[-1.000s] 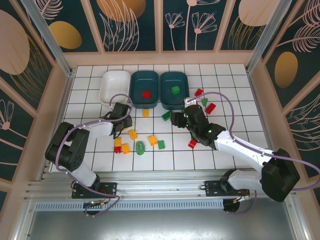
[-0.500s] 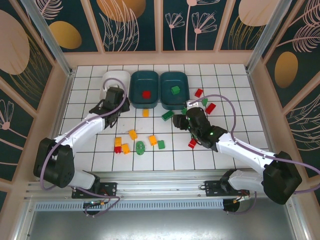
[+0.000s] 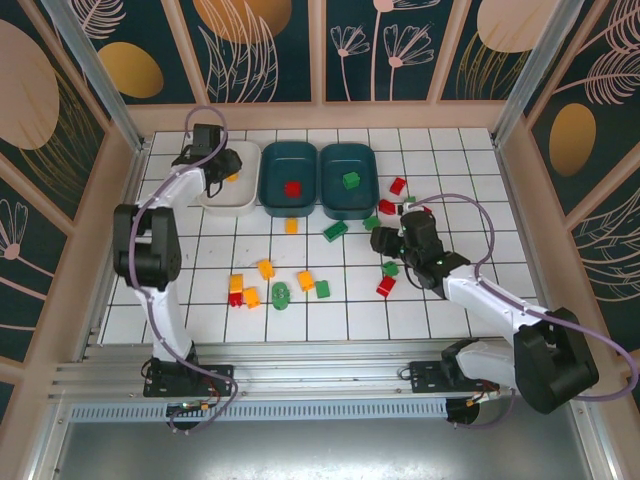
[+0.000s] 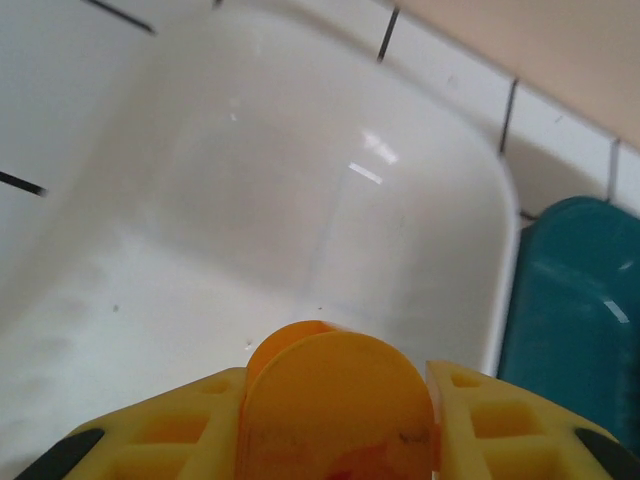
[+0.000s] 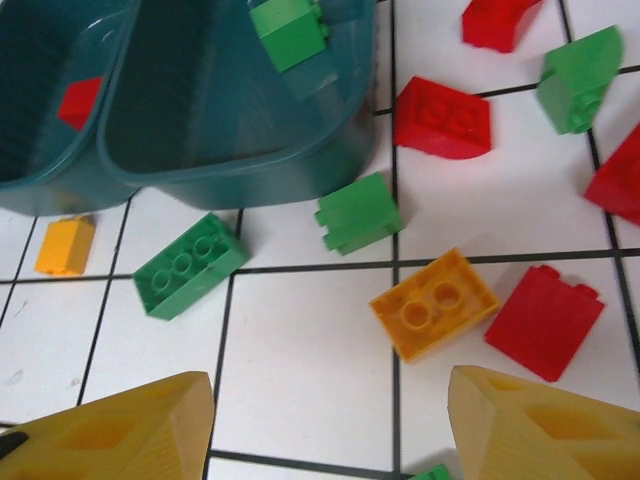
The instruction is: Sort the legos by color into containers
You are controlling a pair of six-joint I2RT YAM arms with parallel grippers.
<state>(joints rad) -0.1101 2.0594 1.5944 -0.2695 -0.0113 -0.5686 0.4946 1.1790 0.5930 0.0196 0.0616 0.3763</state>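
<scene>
White-tiled tabletop, walled by floral-print panels, carries your three containers in a far-side row. Take the middle teal tray (image 3: 275, 165) as landmark: the white tray (image 3: 240, 197) touches its left side and the right teal tray (image 3: 362, 160) its right.

Left gripper (image 3: 213, 168): you have it hanging over the white tray, left of the landmark, its yellow fingers (image 4: 170, 435) clamped on a rounded orange-yellow lego (image 4: 335, 395).

Right gripper (image 5: 330, 385): you have it low over the tiles, nearer than the landmark and to its right, jaws apart with nothing between them.

Sorted so far: one red lego (image 3: 292, 187) lies inside the landmark tray; one green lego (image 3: 350, 180) lies in the tray to its right.

Loose legos: an orange brick (image 3: 291, 226) sits just in front of the landmark. A long green brick (image 5: 190, 265), a second orange brick (image 5: 435, 303) and a red brick (image 5: 545, 322) lie nearer and rightward (all ahead of your open right fingers). A mixed cluster (image 3: 266, 285) lies well nearer than the landmark.
</scene>
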